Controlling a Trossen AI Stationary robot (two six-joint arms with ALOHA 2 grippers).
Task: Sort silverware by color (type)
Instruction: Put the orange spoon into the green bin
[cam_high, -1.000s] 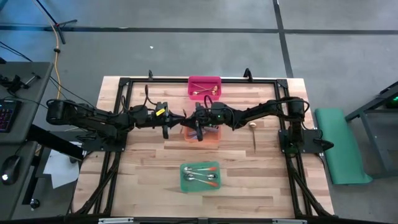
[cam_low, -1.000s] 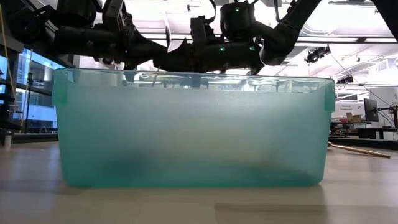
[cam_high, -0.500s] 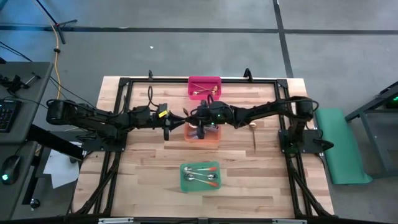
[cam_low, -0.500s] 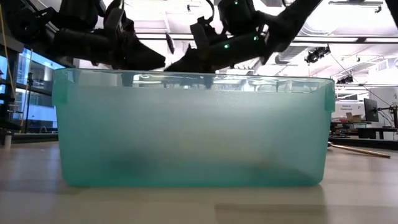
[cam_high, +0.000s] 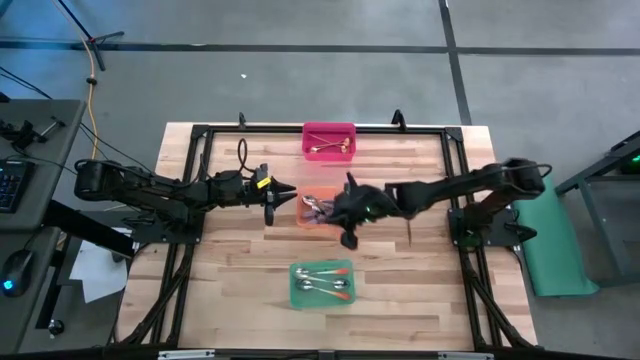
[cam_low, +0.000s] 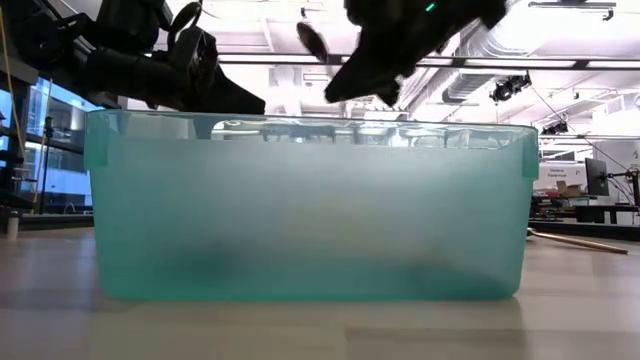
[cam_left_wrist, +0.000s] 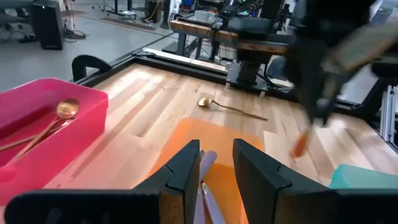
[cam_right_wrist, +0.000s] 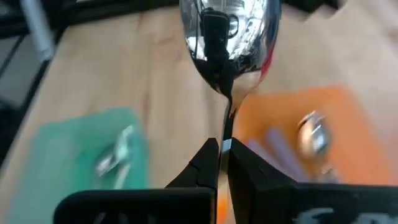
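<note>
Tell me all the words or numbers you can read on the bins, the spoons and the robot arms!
There are none to read.
Pink bin, orange bin, green bin: plain, no writing.
Spoon in the right gripper: shiny, unmarked.
Yellow tag on the left arm: too small to read.

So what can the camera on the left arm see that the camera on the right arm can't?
Only the left wrist view shows the pink bin holding a gold spoon, and a second gold spoon lying on the bare table. Only the right wrist view shows the right gripper shut on a shiny spoon, close up, with blurred spoons inside the green bin. Both show the orange bin with purple-handled spoons.
</note>
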